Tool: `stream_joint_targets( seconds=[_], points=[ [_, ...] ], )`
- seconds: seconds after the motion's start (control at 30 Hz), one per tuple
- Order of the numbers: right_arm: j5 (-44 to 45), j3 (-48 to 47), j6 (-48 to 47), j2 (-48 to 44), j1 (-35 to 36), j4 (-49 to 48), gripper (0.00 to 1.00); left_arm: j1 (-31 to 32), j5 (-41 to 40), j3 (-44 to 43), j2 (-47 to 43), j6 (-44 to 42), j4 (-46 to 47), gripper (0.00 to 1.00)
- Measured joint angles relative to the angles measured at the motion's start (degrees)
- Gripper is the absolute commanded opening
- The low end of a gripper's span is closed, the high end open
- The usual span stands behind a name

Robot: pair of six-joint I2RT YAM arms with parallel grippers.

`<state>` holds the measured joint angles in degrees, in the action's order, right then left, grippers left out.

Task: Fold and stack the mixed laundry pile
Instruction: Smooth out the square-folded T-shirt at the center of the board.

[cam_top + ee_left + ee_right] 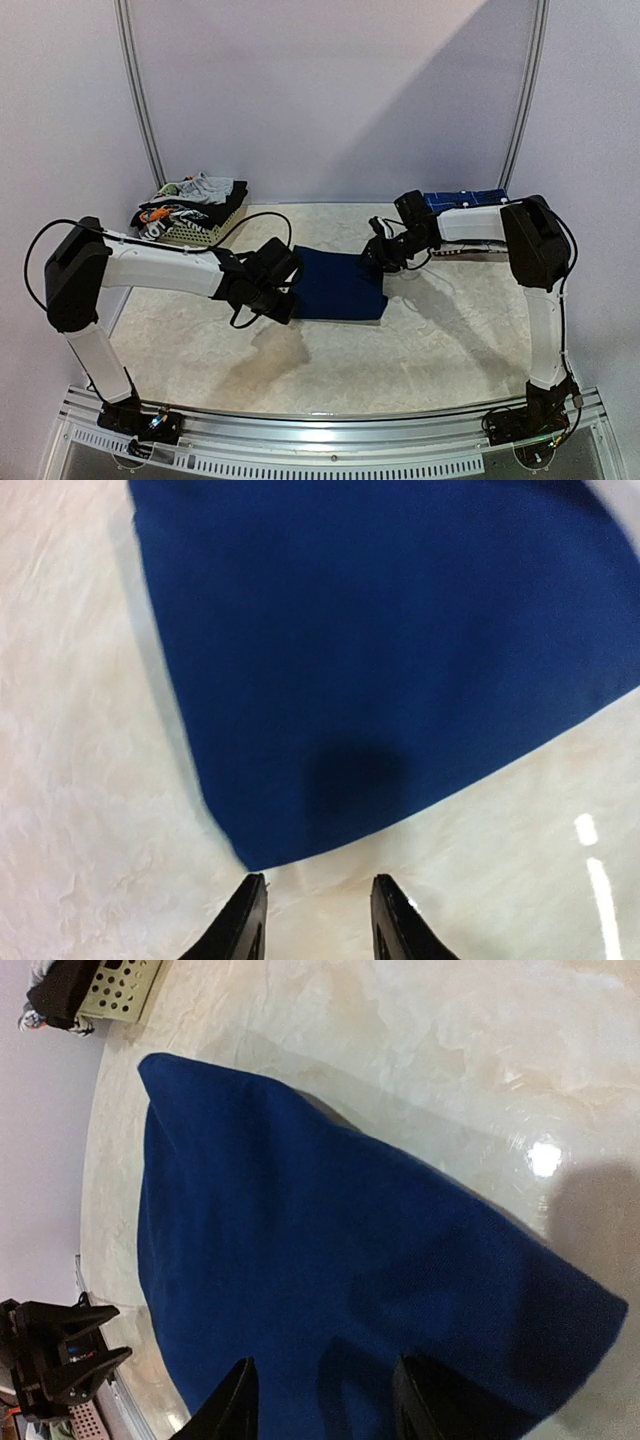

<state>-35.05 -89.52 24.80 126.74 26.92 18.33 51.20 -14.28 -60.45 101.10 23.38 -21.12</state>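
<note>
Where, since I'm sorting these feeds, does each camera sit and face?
Top external: above and behind the bases, looking down on the table; left arm and right arm show.
Left wrist: on its arm, looking down past the left tool at a corner of the navy garment.
Right wrist: on its arm, over the right tool, facing across the garment toward the basket.
All share the navy garment.

Folded navy garment (340,283) on table (430,340); left pincer (291,290) at left edge, right pincer (381,258) at far-right corner; laundry (195,192) heaped in basket (197,237).
</note>
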Motion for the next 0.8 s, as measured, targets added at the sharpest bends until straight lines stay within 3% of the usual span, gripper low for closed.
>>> stream_joint_targets(
  seconds=[0.1,0.37,0.63,0.8],
  points=[
    [1.22,1.16,-0.28,-4.09,0.68,0.98,0.47,0.20,1.88,-4.00,0.02,-0.04,-0.35,0.35],
    [1.40,15.89,1.51,-20.11,4.42,-2.80,0.35,0.37,6.62,-15.10,5.62,-1.05,0.81,0.31],
    [-0.33,27.02,2.86,-21.18,8.00,-8.22,0.31,0.39,11.23,-19.52,14.49,-1.95,1.75,0.29],
    [0.28,29.14,3.04,-17.92,7.41,-11.30,0.29,0.39,12.48,-19.26,17.55,-2.10,3.02,0.29]
  ],
)
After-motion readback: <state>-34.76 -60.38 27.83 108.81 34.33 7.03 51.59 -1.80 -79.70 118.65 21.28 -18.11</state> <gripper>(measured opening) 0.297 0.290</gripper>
